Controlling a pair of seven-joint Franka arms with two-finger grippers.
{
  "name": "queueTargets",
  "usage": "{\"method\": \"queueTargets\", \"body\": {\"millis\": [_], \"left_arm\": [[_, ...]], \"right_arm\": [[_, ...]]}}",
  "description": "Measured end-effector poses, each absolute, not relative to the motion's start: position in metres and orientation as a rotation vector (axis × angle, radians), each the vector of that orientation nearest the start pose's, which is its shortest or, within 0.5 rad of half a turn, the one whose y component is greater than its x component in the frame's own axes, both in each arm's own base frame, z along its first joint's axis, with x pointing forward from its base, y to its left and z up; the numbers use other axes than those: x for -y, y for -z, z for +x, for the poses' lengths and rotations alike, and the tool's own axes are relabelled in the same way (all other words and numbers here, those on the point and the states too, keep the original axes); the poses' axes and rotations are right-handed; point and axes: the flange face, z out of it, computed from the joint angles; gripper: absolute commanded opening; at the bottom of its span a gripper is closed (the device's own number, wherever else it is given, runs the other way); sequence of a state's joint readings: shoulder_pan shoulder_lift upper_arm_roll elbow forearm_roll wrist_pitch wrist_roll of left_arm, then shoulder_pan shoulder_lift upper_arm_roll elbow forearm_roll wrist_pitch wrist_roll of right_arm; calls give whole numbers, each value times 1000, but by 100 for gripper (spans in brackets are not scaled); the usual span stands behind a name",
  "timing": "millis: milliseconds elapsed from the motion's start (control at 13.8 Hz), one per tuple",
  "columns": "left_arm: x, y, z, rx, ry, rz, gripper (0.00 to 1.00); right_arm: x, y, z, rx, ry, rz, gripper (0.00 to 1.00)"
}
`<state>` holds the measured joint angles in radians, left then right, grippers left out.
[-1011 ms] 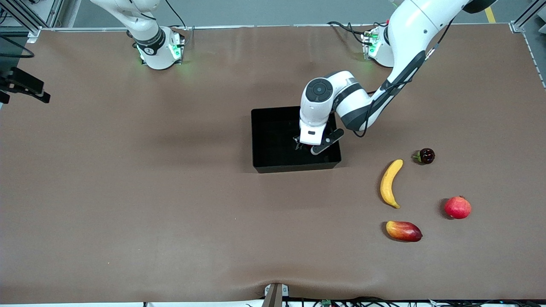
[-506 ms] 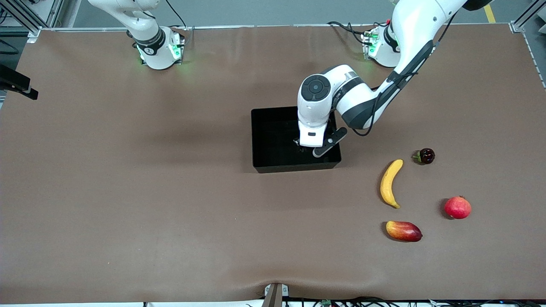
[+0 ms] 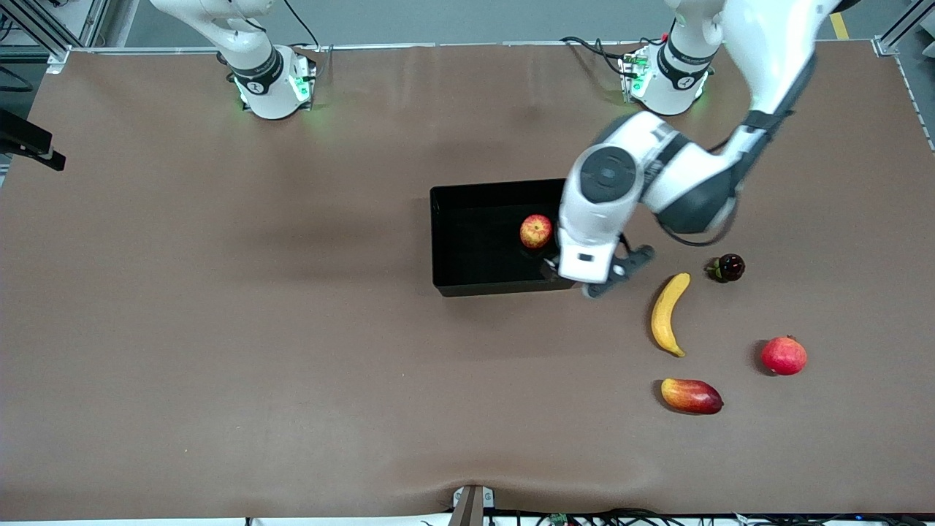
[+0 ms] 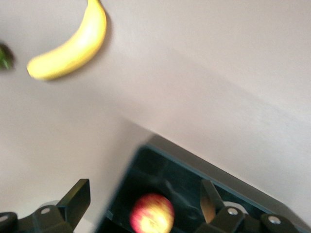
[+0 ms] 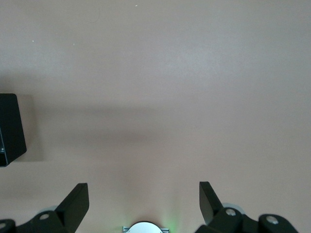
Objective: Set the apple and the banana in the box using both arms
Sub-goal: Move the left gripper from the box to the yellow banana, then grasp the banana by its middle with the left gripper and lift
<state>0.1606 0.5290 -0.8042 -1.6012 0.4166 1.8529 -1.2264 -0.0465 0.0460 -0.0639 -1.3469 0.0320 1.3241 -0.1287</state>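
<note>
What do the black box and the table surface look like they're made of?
The box looks like glossy black plastic: its floor mirrors the apple faintly. The table seems covered in matte brown sheet, perhaps paper or vinyl, since it shows soft ripples and no glare; which one is unclear.

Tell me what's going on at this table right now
The apple lies in the black box. The left gripper, jaws open and empty, is above the box's corner toward the left arm's end of the table. The banana is on the table, not yet picked up, beside a mango, a red round fruit and a small dark fruit. The right gripper waits open over bare table.
</note>
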Motion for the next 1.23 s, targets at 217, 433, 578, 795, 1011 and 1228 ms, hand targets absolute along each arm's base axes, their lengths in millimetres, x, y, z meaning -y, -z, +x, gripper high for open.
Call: {"method": "queueTargets", "body": {"millis": [217,433,578,795,1011,1228], "left_arm": [[227,-368,611,446,-171,-3018,87],[177,-340,626,236,-260,-3053,82],[150,-316,632,44,-267,-3024,81],[124,-278,640,-167,-274,-3047,77],[115,-240,637,-277,-265,-3081,73],[110,-212,627,-355,-230,-3057,56]], "right_arm": [[62,-681,537,15,-101,-3104,100],[64,-681,537,10,-100,-3104,100],[64,-681,537,10,-100,-3104,100],[64,-681,537,10,-100,-3104,100],[64,-681,537,9,-100,-3104,100],[64,-681,537,10,-100,-3104,100]]}}
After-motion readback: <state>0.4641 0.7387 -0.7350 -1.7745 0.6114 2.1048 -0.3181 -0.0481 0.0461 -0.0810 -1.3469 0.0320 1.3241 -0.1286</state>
